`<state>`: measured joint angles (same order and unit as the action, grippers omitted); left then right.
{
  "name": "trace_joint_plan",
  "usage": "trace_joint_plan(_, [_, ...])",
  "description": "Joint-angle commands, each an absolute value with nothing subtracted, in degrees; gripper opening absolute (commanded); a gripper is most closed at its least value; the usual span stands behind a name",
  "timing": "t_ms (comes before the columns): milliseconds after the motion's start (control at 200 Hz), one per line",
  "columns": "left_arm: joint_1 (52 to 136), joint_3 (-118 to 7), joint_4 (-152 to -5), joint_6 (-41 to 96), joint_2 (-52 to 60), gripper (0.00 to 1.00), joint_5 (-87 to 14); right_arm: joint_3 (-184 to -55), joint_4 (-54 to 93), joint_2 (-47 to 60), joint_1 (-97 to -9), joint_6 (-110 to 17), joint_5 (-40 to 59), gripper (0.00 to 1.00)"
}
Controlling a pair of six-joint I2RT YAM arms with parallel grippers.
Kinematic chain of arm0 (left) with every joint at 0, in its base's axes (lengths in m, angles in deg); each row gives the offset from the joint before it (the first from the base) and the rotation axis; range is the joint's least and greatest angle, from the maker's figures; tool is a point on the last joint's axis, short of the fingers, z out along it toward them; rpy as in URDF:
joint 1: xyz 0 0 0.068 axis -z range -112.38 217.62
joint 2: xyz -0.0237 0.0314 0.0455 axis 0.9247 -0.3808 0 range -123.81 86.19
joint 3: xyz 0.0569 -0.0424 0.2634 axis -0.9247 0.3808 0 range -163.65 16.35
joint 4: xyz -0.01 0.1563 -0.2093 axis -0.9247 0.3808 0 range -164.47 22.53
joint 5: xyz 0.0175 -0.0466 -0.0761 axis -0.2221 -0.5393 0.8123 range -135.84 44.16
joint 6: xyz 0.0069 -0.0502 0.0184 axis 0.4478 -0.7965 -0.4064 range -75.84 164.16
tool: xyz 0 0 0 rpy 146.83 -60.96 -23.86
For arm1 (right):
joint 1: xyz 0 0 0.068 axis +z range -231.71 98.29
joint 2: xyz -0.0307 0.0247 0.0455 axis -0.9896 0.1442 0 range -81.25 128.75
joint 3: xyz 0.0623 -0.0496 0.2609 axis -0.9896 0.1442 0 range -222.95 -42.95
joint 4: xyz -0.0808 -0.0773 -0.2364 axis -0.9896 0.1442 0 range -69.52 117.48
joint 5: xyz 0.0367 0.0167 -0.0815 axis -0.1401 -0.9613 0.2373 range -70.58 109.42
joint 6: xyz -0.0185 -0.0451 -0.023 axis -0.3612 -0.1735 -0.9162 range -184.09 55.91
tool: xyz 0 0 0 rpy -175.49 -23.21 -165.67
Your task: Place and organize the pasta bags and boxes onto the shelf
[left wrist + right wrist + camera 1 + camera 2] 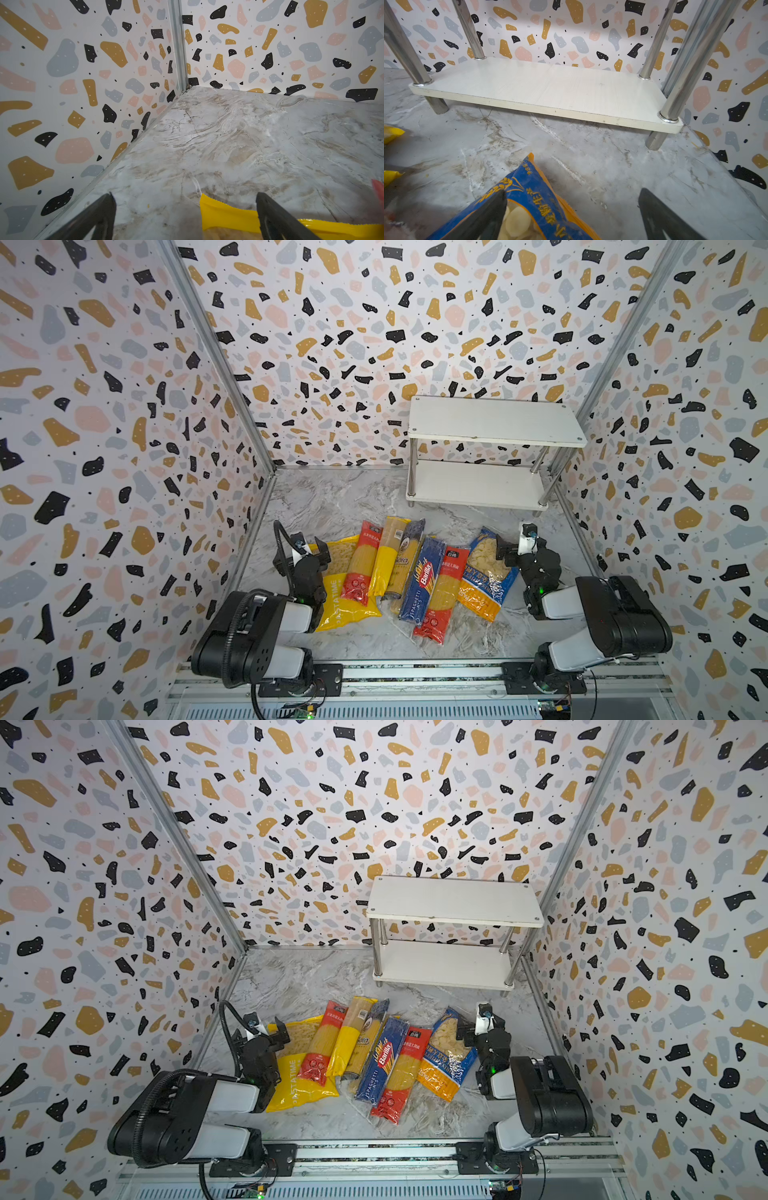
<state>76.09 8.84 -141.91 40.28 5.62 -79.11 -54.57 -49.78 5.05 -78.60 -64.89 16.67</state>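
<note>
The pasta bags lie in a loose row on the marble floor: yellow PASTATIME bag (345, 597), red pack (360, 566), yellow pack (386, 556), blue-grey pack (405, 560), dark-blue Barilla pack (422, 583), a second red pack (440, 599) and blue-orange bag (486, 572). The white shelf (494, 423) stands bare at the back right. My left gripper (185, 199) hovers open over the yellow bag's far corner (228, 216). Open too, my right gripper (571, 197) straddles the blue-orange bag's far corner (533, 197), facing the shelf's lower board (550, 87).
Terrazzo-patterned walls close in the left, back and right sides. The shelf's chrome posts (675, 97) stand near the right wall. Bare marble floor (332, 497) lies between the packs and the back wall. A metal rail (415, 674) carries both arm bases in front.
</note>
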Motion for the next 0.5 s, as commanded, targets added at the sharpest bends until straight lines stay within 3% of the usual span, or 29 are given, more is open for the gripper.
trace_joint_plan(0, [76.22,7.91,-144.92,40.20,6.41,0.99,-78.97,-55.25,-50.50,4.30,-78.41,-65.61,17.22,0.99])
trace_joint_plan(496, [76.17,7.82,-144.79,40.19,6.33,0.99,-78.97,-55.21,-50.63,4.45,-78.46,-65.40,17.31,0.99])
